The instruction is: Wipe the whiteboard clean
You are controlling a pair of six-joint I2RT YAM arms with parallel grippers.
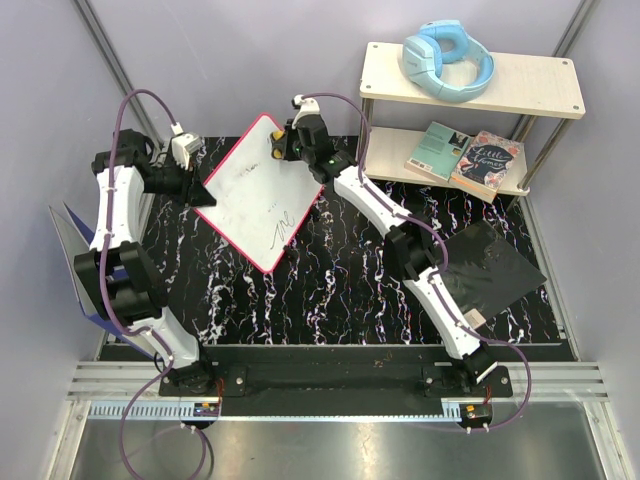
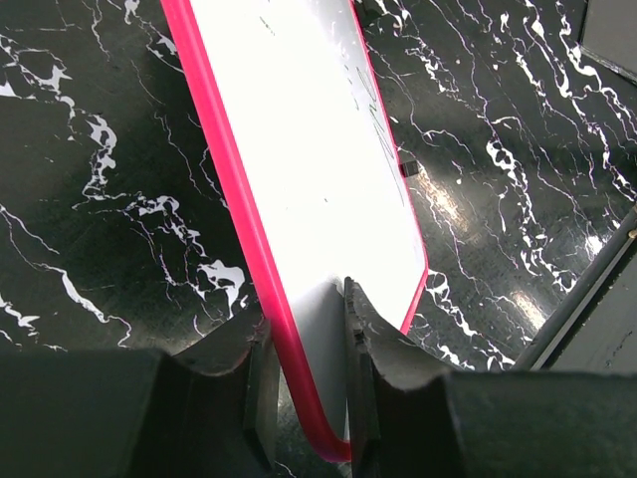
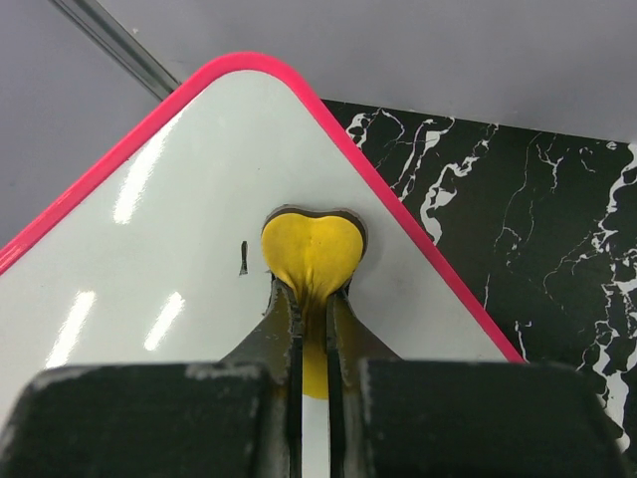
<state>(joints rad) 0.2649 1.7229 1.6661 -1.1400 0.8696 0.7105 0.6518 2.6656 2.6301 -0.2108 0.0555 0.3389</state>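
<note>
The scribbles on the whiteboard (image 1: 262,195) are too faint to read as it stands tilted over the tabletop (image 1: 330,290). The left arm reaches in low and the left jaws pinch its edge. The right arm stretches across, and the right jaws are pressed together on a yellow heart-shaped pad (image 3: 312,249) at its far corner.

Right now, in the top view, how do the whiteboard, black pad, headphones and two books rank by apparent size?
1. whiteboard
2. black pad
3. headphones, though the top shelf puts them nearer the camera
4. teal book and red book: too alike to rank
</note>
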